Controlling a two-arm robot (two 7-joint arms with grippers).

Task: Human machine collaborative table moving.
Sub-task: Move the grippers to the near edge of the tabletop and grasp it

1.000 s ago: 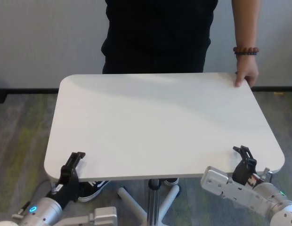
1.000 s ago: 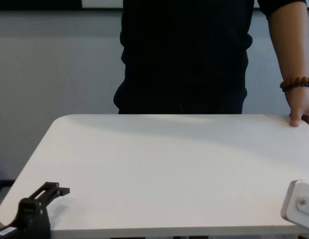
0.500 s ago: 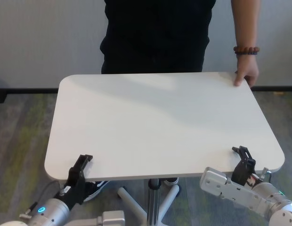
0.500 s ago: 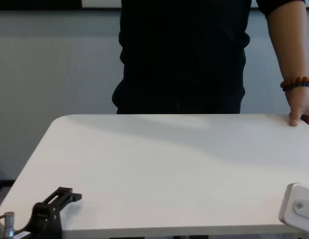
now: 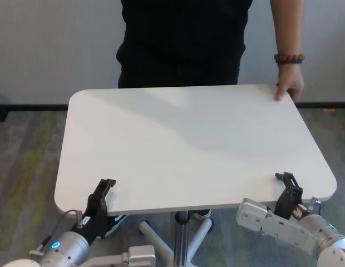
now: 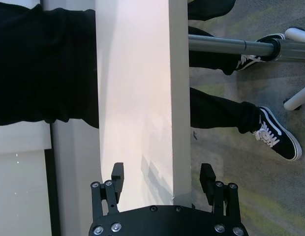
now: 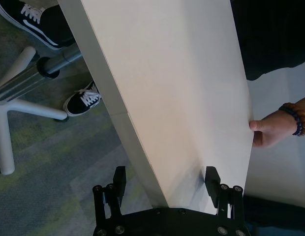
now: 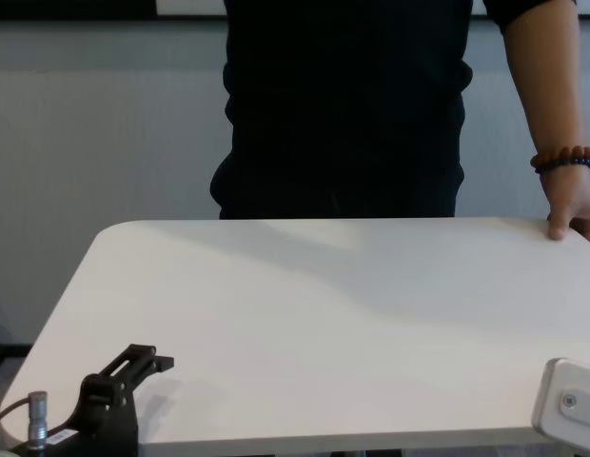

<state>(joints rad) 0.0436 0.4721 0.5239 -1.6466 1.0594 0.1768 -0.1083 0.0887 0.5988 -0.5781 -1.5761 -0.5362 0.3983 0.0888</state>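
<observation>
The table [image 5: 189, 139] is a white top on a silver pole, right in front of me. The human [image 5: 181, 39], in black, stands at its far side with one braceleted hand [image 5: 287, 89] on the far right corner. My left gripper [image 5: 101, 199] is open at the near left edge. In the left wrist view the top's thin edge [image 6: 179, 123] runs between the left gripper's [image 6: 162, 177] fingers with gaps on both sides. My right gripper [image 5: 287, 190] is open astride the near right edge. The right wrist view shows the board between the right gripper's [image 7: 165, 181] fingers.
Under the top, the silver pole [image 5: 182, 233] meets white base legs [image 5: 153, 236]. The person's black sneakers [image 7: 83, 101] rest on the grey-green carpet beside that base. A pale wall runs behind the person.
My left gripper has slid to the right along the table's near edge. The right gripper and the person's hand have stayed about where they were.
</observation>
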